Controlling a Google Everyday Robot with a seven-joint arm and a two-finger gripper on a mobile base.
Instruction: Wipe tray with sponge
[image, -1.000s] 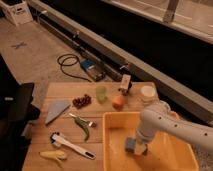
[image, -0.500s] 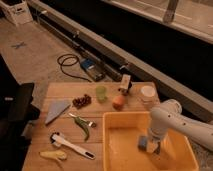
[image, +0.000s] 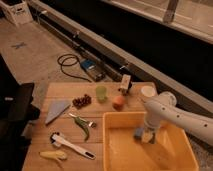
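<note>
The large yellow tray (image: 114, 150) sits on the right front of the wooden table. The white arm reaches down from the right into it. My gripper (image: 144, 135) is low inside the tray, near its far middle. It is shut on the small grey-blue sponge (image: 138, 134), which is pressed against the tray floor. The arm's wrist hides part of the sponge.
On the table left of the tray lie a grey triangular cloth (image: 56, 110), grapes (image: 82, 101), a green cup (image: 101, 93), an orange fruit (image: 118, 102), a green pepper (image: 83, 127), a white-handled tool (image: 70, 145) and a yellow item (image: 53, 155). A white cup (image: 147, 91) stands behind the tray.
The gripper with the sponge slid right across the tray floor, then moved back a little toward the far wall. The other objects have not moved.
</note>
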